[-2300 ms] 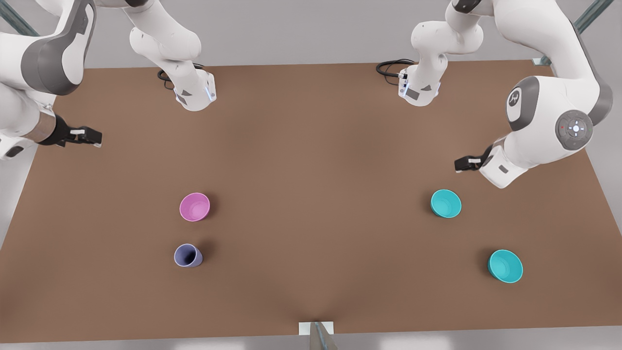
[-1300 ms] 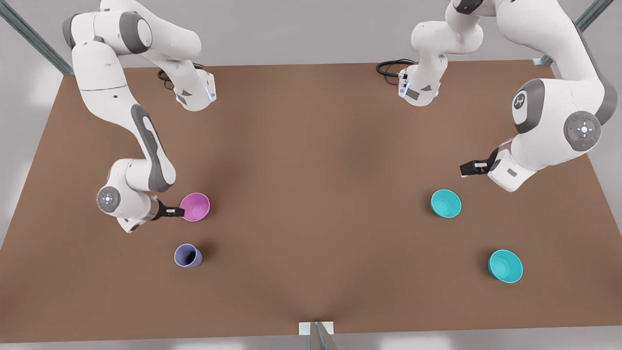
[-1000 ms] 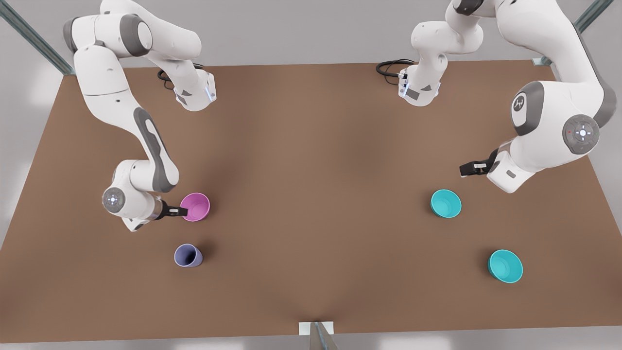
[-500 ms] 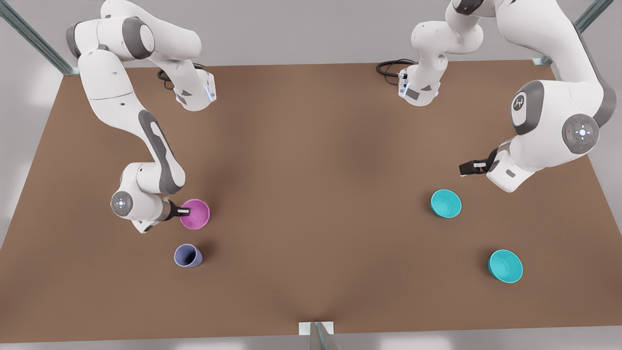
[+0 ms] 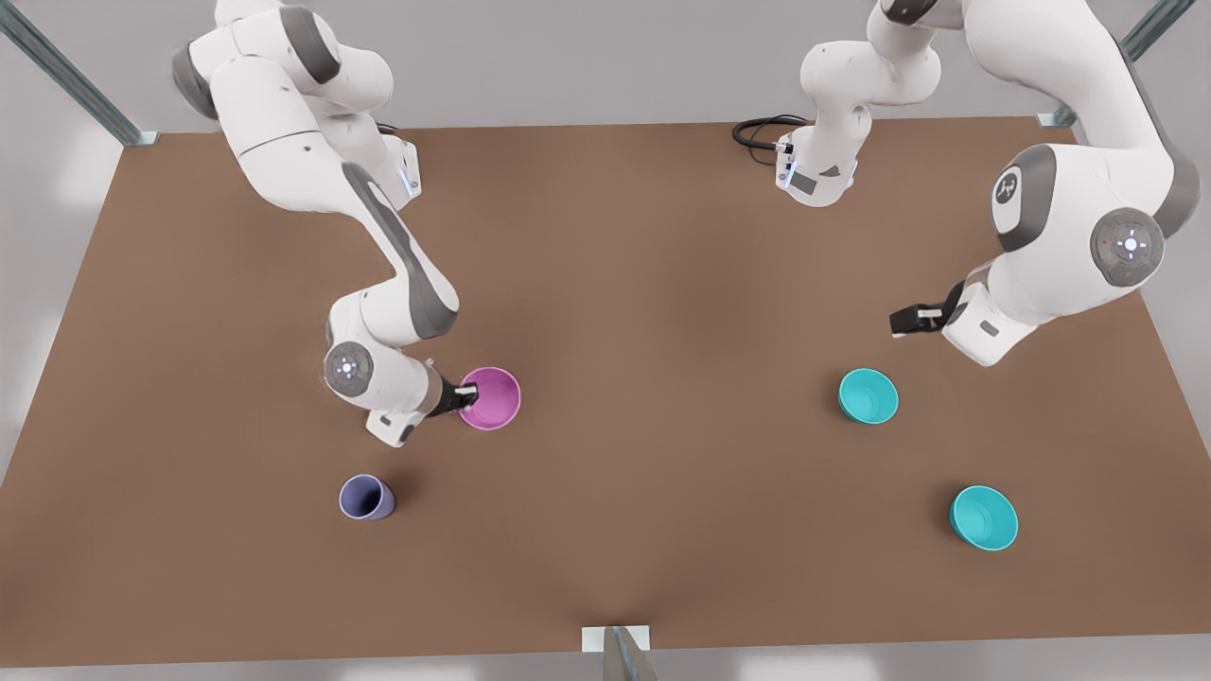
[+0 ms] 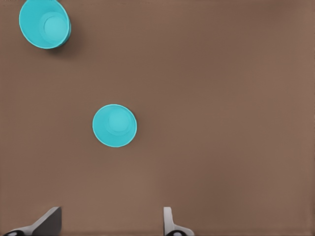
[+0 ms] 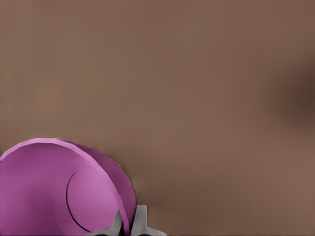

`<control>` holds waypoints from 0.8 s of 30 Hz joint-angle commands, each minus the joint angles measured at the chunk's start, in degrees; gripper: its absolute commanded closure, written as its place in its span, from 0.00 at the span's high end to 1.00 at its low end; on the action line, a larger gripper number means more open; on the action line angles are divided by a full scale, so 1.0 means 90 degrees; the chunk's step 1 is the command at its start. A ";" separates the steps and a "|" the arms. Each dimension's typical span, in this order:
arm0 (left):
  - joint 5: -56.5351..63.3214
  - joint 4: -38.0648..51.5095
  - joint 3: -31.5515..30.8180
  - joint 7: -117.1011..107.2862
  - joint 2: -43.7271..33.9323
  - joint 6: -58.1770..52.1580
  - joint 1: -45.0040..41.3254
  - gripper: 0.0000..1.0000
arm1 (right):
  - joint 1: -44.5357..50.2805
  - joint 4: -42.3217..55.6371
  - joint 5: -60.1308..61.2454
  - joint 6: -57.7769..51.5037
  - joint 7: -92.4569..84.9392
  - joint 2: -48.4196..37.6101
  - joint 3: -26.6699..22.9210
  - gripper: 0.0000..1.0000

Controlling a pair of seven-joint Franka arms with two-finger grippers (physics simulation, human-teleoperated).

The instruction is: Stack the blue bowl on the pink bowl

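Front view: your right gripper is at the front view's left, fingers pinched on the rim of the pink bowl, one finger inside the wall and one outside, as the right wrist view confirms with the pink bowl right at its fingertips. The bowl appears lifted or dragged clear of the lavender cup, which stands nearer the camera than the gripper's wrist.

Your left gripper hovers over the table at the front view's right, fingers spread wide with nothing between them. In the left wrist view the nearer blue bowl lies just ahead of those fingertips, and the second blue bowl sits farther out beyond it.

You seem to be at the step of bringing the pink bowl toward the middle as a base. Next, set it down flat and let go, then lower the left gripper onto the nearer blue bowl's rim. Keep the pinched bowl level so it lands upright.
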 commanded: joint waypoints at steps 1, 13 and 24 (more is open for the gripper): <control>0.0001 0.0011 0.0013 -0.0012 -0.0014 -0.0045 0.0015 1.00 | 0.0426 0.0498 -0.0197 0.0801 0.1770 0.0388 -0.0019 0.21; 0.0001 0.0002 0.0052 -0.0002 0.0054 0.0023 0.0025 1.00 | 0.1403 0.2833 -0.1858 0.1651 0.2933 0.2615 -0.0078 0.21; 0.0021 -0.0028 0.0082 -0.0002 0.0005 -0.0084 0.0025 1.00 | 0.1784 0.3204 -0.1809 0.1797 0.3108 0.3064 -0.0049 0.34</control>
